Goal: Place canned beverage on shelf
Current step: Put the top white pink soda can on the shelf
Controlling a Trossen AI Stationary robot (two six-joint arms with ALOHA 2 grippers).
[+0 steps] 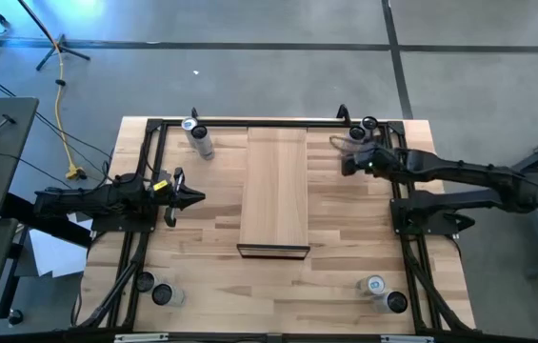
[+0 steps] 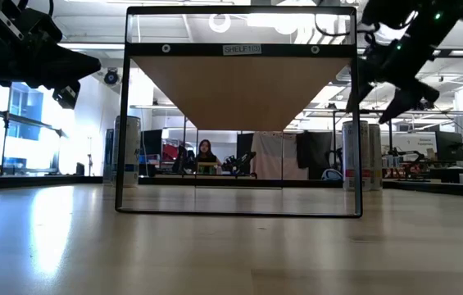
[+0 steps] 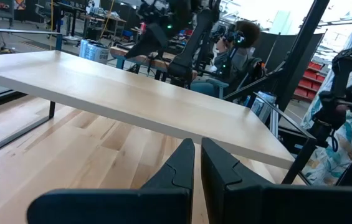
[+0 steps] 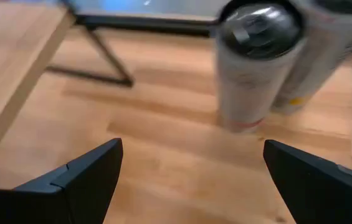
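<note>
The shelf point(image 1: 274, 191) is a long pale board on a dark frame, standing mid-table. Two upright silver beverage cans point(image 1: 359, 133) stand side by side at the far right corner; the right wrist view shows the closer one point(image 4: 256, 62) just ahead. My right gripper point(image 4: 191, 168) hovers open above the table, short of these cans and slanting down toward them, between the shelf's far right corner point(image 4: 7, 56) and the cans. My left gripper point(image 1: 192, 197) waits shut, level, left of the shelf point(image 3: 132, 93).
Two more cans stand at the far left, two point(image 1: 162, 293) at the near left and two point(image 1: 375, 286) at the near right. A black frame point(image 1: 154, 124) runs around the tabletop. A person point(image 2: 206, 156) sits in the room beyond the table.
</note>
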